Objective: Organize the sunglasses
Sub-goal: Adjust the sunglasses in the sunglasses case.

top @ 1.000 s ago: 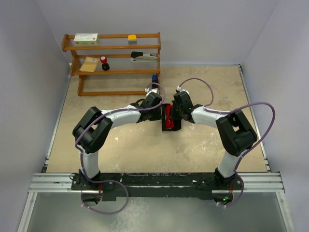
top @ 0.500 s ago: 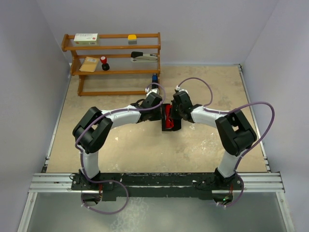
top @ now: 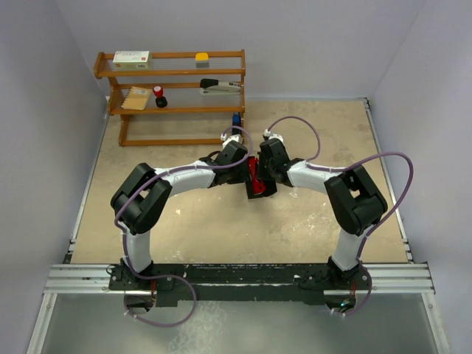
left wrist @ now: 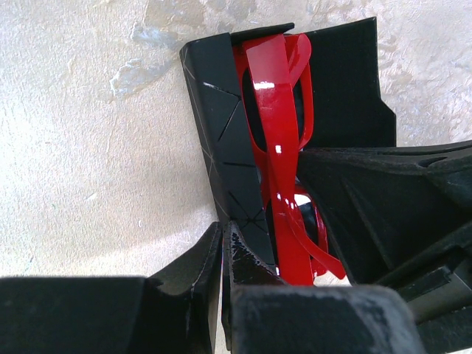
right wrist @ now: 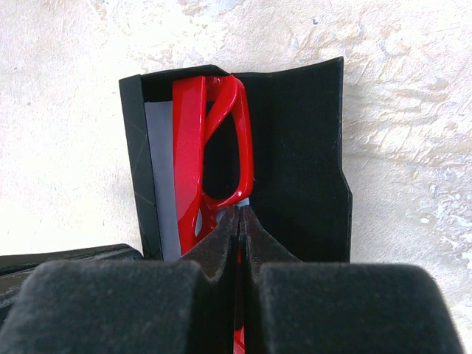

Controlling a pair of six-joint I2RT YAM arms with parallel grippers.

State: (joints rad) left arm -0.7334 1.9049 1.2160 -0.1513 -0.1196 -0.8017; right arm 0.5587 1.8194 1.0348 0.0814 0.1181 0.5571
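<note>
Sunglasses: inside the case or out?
In. The red sunglasses sit inside the open black case, its flap not closed over them.

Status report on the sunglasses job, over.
Both shut: left gripper at the wall of the black case, right gripper tips against the sunglasses. Sunglasses inside the open case. Nothing blocking.

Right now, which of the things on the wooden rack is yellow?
The small block near the right end of the top shelf, across from the white box; nothing else there is yellow.
</note>
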